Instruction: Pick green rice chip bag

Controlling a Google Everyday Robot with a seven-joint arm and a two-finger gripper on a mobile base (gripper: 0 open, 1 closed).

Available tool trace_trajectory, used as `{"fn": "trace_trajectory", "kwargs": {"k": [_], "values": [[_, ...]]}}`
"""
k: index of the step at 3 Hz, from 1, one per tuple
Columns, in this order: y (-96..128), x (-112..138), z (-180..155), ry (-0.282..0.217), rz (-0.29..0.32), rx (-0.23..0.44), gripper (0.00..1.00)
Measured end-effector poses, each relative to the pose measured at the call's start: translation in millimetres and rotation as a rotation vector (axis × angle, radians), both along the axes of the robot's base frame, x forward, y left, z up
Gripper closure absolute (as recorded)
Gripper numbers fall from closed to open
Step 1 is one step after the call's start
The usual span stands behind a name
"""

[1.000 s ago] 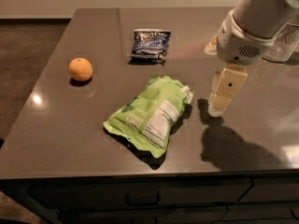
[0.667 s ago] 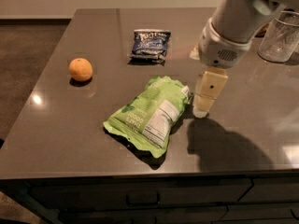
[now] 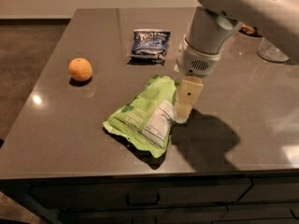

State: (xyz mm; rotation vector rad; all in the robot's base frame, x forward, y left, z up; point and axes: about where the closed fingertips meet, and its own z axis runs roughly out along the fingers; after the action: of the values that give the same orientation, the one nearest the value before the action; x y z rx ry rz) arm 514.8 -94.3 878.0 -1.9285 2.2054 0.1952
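The beige gripper (image 3: 183,115) is hanging at the right edge of the crinkly lime-green rice chip bag (image 3: 142,118); grip open and empty; aim for a raised fold.

One green rice chip bag (image 3: 145,115) is lying on one dark countertop (image 3: 56,125). Snack bags are numbering two in all; the other, one dark blue snack bag (image 3: 149,44), is sitting beyond the green one. One orange (image 3: 80,69) is resting well to its left in the view. One clear glass (image 3: 272,52) is standing well to its right. One gripper (image 3: 183,113) is hanging at the green bag's right edge.
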Motion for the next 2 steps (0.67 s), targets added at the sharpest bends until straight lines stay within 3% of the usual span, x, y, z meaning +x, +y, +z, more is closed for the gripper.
{"fn": "trace_trajectory", "kwargs": {"k": [1, 2], "values": [[13.5, 3.8, -12.0, 0.050, -0.007, -0.003, 0.16], [21.1, 6.1, -20.8, 0.086, -0.020, -0.013, 0.40]]}}
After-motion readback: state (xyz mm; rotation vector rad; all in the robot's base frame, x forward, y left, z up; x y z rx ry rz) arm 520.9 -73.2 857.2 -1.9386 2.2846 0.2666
